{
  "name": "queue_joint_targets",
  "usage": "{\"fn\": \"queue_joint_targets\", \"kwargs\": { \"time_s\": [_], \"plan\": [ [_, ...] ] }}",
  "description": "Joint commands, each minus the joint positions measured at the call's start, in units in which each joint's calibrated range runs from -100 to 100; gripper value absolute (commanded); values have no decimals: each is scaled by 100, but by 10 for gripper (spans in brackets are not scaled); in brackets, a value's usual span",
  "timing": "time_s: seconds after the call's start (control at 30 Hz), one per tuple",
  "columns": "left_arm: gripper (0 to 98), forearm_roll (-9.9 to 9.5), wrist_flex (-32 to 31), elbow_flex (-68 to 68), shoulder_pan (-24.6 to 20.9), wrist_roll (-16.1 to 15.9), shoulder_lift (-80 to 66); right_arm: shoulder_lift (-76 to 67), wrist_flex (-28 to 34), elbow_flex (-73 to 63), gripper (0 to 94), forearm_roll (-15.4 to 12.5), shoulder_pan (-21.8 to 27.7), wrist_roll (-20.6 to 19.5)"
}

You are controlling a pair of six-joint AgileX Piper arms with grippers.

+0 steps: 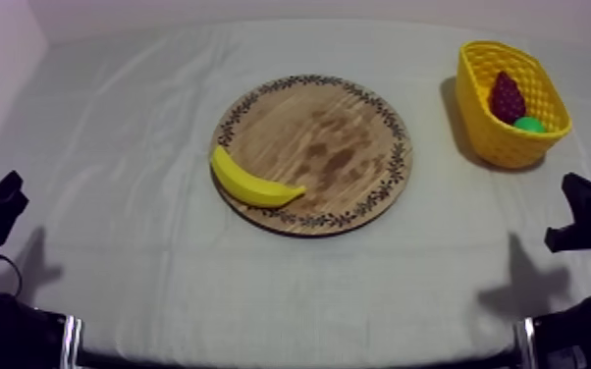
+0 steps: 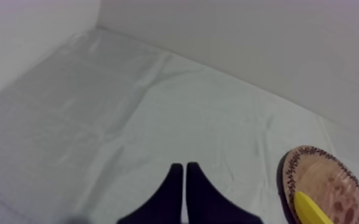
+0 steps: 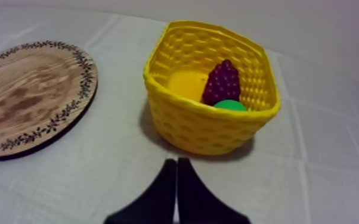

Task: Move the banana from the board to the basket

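The yellow banana [image 1: 252, 183] lies on the left rim of the round wooden board [image 1: 329, 137], partly overhanging it. The yellow basket [image 1: 486, 137] stands at the far right and holds a bunch of grapes [image 1: 506, 96] and a green fruit [image 1: 529, 125]. My left gripper [image 1: 3, 196] rests low at the left, far from the board; its fingers lie together as a narrow wedge [image 2: 185, 168], with the board [image 2: 331, 179] and banana [image 2: 310, 208] off to one side. My right gripper [image 1: 579, 196] hovers at the right, shut [image 3: 177, 162] just in front of the basket [image 3: 206, 128].
Grey-white cloth covers the table, with open cloth between the board [image 3: 33, 89] and the basket. Grapes [image 3: 222, 82] and the green fruit [image 3: 229, 105] take up the basket's front part. A pale wall runs along the far edge and the left side.
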Motion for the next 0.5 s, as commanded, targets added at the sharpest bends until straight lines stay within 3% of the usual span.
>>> {"fn": "queue_joint_targets", "kwargs": {
  "time_s": [0.0,0.47],
  "plan": [
    [1,0,-4,0,-1,1,2,-3,0,3,6,2,-1,0],
    [1,0,-4,0,-1,1,2,-3,14,13,6,2,-27,-1]
  ]
}}
